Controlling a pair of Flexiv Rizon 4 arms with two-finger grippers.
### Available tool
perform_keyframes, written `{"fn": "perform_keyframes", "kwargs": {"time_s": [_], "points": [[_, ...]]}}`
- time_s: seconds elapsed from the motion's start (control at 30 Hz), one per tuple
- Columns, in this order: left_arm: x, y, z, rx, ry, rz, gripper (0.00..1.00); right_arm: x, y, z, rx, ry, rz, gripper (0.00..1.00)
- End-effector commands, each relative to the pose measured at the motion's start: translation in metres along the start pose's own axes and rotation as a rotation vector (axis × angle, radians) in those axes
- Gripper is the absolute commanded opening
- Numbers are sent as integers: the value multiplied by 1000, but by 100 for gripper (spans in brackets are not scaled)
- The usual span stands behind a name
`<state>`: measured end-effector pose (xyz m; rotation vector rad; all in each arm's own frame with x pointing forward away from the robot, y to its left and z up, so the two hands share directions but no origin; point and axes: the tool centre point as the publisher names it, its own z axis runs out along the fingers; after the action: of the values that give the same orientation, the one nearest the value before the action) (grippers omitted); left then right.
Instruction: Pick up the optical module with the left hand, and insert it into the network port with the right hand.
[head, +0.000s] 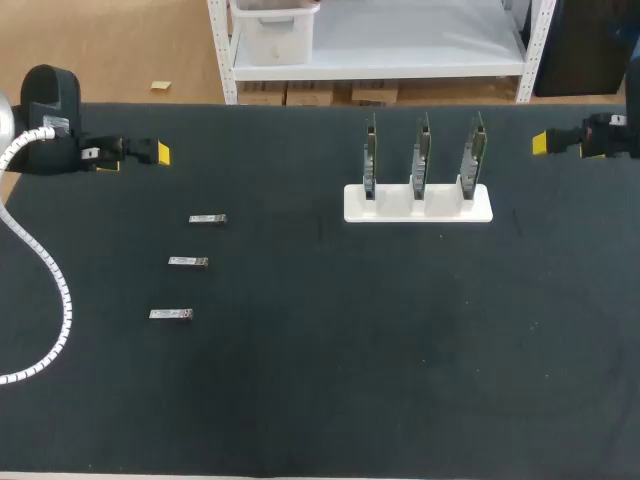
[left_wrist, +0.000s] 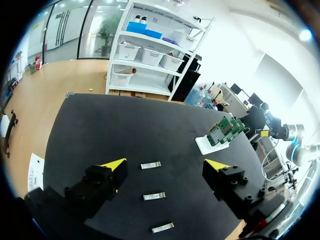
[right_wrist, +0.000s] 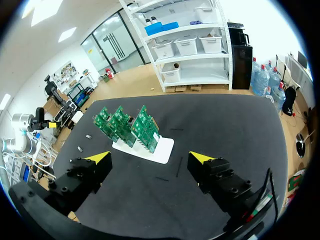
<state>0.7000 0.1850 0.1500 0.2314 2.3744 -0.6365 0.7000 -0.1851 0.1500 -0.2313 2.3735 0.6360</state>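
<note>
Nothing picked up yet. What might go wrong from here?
The three optical modules lie flat, small and close in a row, so the open left gripper may slip off one or knock a neighbour. The circuit boards stand upright, close together in the white holder; the right gripper may bump a neighbouring board while inserting.

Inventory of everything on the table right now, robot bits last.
table: 1, black, under everything
modules: 3, silver, lying in a column on the table's left part, apart from each other
holder: 1, white, right of middle
boards: 3, green, upright in the holder
left gripper: 1, black with yellow tips, open, far left, empty
right gripper: 1, black with yellow tips, open, far right, empty
</note>
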Motion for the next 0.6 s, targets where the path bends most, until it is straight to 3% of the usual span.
{"fn": "perform_keyframes", "kwargs": {"time_s": [0.03,0.23,0.33,0.47,0.6], "points": [[0,0,0,0,0,0,100,0,0,0,0,0,0,100],[0,0,-1,9,4,4,100,0,0,0,0,0,0,100],[-1,0,-1,-17,7,53,100,0,0,0,0,0,0,100],[-6,3,0,-19,36,176,100,0,0,0,0,0,0,100],[-12,7,2,30,122,329,100,0,0,0,0,0,0,100]]}}
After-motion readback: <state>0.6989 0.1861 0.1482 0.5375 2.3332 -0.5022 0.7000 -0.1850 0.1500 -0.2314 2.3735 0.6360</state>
